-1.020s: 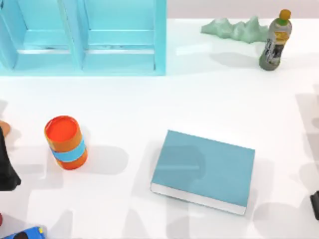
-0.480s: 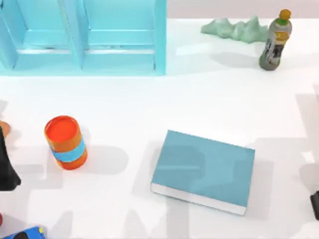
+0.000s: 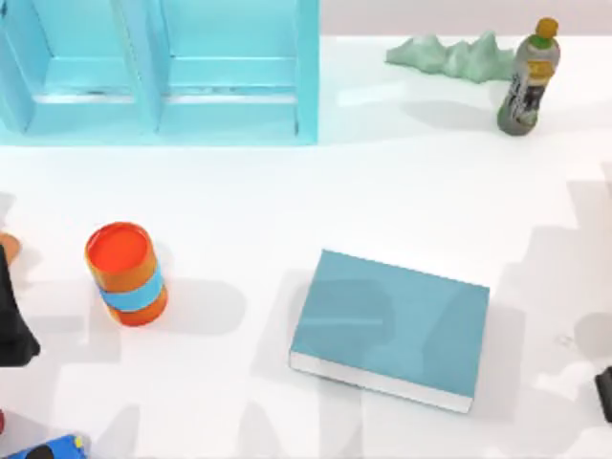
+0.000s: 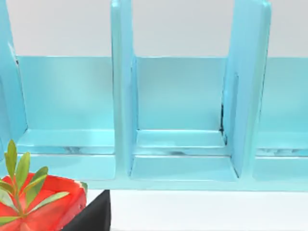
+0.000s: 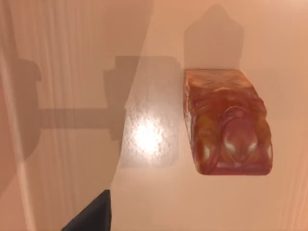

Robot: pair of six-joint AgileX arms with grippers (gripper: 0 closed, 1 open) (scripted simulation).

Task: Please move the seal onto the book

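A teal-blue book (image 3: pixel 390 329) lies flat on the white tabletop (image 3: pixel 382 191), a little right of centre in the top view, with its white page edges facing the near side. An orange can with a blue band (image 3: pixel 125 273) stands well to its left. A light-blue shelf unit (image 3: pixel 158 72) fills the far left, and a bottle (image 3: pixel 528 78) stands at the far right beside a pale green ridged shape (image 3: pixel 451 55).

The right wrist view looks straight down on the seal (image 5: pixel 225 120), a tan-orange block with a carved reddish top, resting on the bare surface under warm light. The seal sits off to one side of this view, not centred beneath the camera. Whether the right pincer is released or clenched cannot be told. The left arm (image 3: pixel 11 316) is parked at the tabletop's left edge; its wrist view faces the shelf unit and a red planter with green leaves (image 4: pixel 33 202), and its pincer state cannot be told either.

The likely risk is an off-centre descent: a finger could land on the seal's top or clip its side and topple it. A shallow grip on the small block could also slip during the carry to the book.
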